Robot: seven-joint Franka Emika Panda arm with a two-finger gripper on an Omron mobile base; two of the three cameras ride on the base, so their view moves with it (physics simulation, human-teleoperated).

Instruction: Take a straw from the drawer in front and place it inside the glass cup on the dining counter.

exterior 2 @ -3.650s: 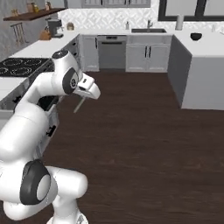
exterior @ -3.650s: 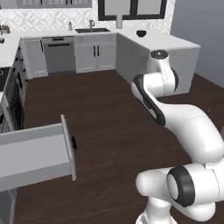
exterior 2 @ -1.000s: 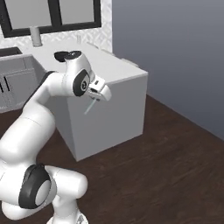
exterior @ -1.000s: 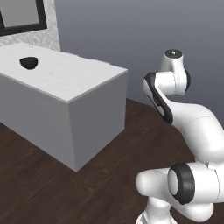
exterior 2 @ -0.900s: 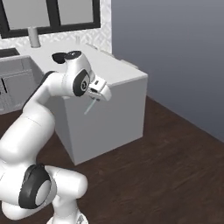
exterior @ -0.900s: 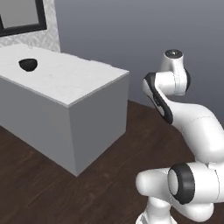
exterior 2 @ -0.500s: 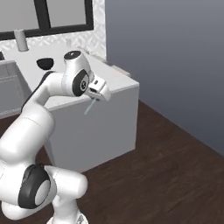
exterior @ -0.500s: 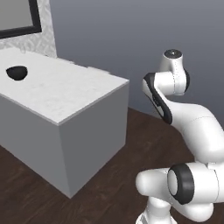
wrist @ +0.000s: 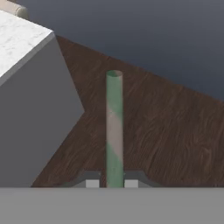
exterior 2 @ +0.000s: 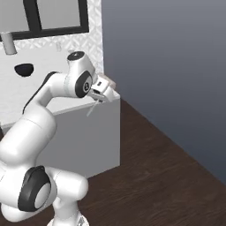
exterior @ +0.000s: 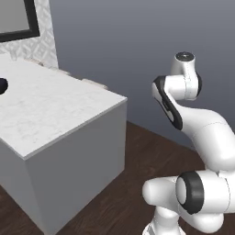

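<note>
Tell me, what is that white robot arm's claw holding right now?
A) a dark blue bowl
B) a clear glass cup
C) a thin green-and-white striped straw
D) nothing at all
C: in the hand view the thin green-and-white striped straw stands pinched between the tips of the claw, out over the dark wooden floor.

Both base views look forward and down, sharing the dining counter point(exterior: 59, 110); hand view looks close along the straw point(wrist: 114, 131)
</note>
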